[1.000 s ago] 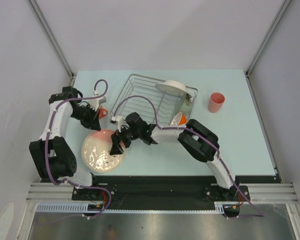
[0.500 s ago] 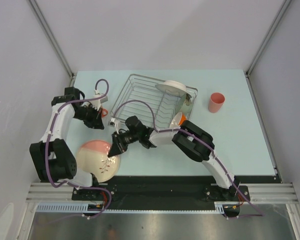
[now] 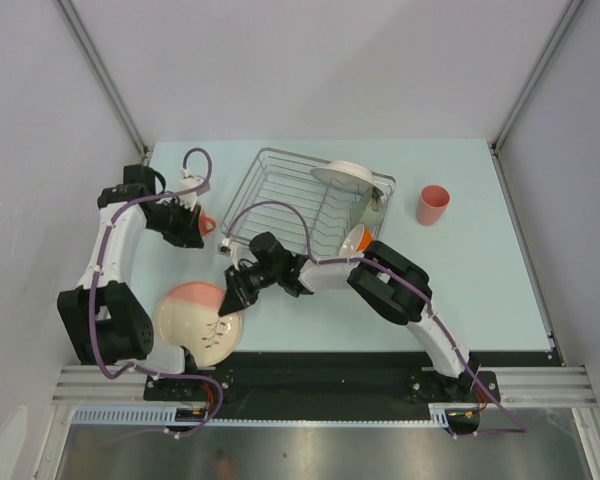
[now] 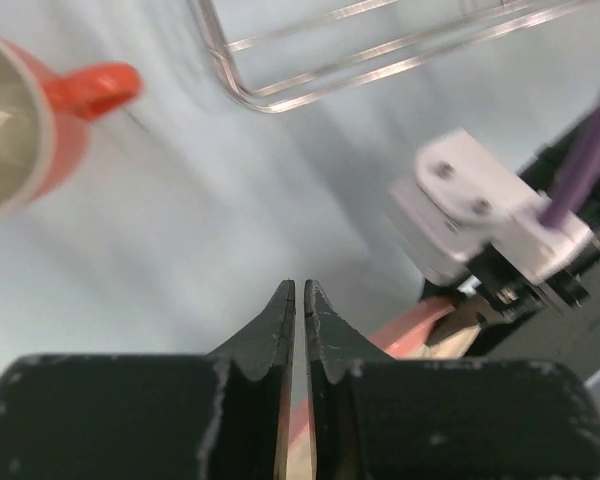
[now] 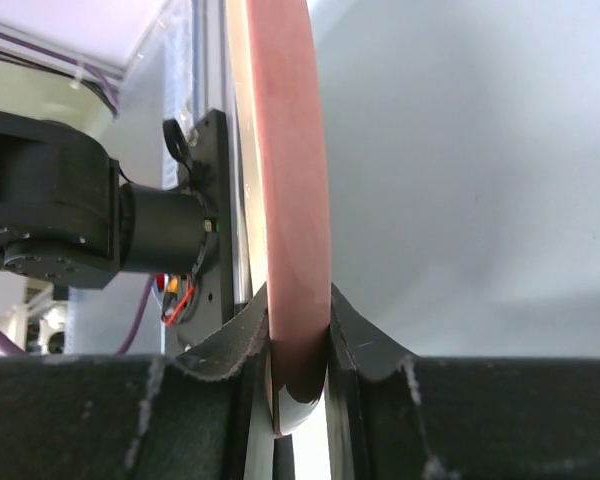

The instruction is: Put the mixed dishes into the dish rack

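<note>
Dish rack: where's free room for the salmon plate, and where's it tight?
Free: left half of the dish rack, bare tines from its left rim to the white plate; table right of the salmon-pink cup. Crowded: rack's right end, white plate and orange bowl; orange mug by its left corner.

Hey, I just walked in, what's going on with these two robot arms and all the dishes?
The two arms are loading dishes into the wire dish rack. The right claw is clamped on the rim of the salmon-pink plate, holding it tilted near the front left of the table. The left claw is shut and empty, near the orange mug. A white dish sits in the rack, an orange bowl shows at its near right corner, and the pink cup stands right of it.
</note>
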Available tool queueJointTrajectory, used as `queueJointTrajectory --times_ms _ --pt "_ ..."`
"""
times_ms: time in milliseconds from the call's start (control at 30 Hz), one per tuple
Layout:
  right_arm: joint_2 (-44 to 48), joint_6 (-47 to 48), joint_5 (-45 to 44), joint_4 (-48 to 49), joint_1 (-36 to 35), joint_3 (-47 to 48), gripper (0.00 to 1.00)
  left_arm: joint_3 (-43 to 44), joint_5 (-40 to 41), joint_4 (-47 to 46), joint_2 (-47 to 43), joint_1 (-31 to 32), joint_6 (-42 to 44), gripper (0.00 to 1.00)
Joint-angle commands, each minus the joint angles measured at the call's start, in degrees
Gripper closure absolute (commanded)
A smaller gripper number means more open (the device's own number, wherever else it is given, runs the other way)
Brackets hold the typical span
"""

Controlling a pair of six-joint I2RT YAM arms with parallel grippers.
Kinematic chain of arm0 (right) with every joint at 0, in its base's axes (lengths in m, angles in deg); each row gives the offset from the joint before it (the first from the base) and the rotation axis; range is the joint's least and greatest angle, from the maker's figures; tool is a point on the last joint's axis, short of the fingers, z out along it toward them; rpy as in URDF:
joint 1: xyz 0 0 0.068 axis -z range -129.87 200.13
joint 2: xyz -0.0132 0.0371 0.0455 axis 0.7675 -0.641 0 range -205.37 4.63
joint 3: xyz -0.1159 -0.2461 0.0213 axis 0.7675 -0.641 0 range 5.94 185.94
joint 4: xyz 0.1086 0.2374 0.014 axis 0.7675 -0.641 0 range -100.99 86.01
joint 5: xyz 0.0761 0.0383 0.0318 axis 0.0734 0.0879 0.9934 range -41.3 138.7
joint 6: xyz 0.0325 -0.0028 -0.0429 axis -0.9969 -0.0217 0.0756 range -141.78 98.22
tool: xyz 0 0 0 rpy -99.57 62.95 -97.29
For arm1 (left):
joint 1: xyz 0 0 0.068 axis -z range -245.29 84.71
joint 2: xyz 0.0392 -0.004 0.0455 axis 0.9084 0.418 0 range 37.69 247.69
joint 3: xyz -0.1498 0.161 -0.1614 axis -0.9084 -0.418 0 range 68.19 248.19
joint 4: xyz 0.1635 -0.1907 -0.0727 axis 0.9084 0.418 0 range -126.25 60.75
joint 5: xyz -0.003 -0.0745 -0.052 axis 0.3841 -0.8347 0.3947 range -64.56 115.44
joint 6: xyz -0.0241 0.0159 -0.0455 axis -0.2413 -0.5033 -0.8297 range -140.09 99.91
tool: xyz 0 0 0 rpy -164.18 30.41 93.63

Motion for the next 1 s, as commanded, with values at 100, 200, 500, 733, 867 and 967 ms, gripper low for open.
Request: queueJointTrajectory --times_ms 100,200,500,733,867,967 --pt "16.7 19.1 -13.5 -10.5 3.8 0.5 1.00 9.1 3.0 -5.1 -1.8 -1.3 -10.1 0.79" --pt "21.5 21.9 -15.3 -13.3 6.4 1.9 1.00 10.4 3.5 -5.7 0.0 -1.3 -12.1 0.78" --pt "35.0 36.1 -25.1 -30.2 8.2 7.1 1.00 13.1 0.8 -14.4 5.4 1.6 -20.3 0.72" --pt "48.4 41.7 -34.3 -36.0 10.9 7.0 1.00 18.8 -0.5 -19.7 12.8 6.5 -26.2 0.63" --pt "53.8 44.2 -37.7 -38.0 13.8 7.0 1.00 18.7 0.1 -23.9 15.3 10.1 -29.5 0.63" --pt "56.4 44.9 -38.3 -39.5 17.1 7.1 1.00 17.1 3.1 -27.4 16.7 11.7 -30.8 0.63"
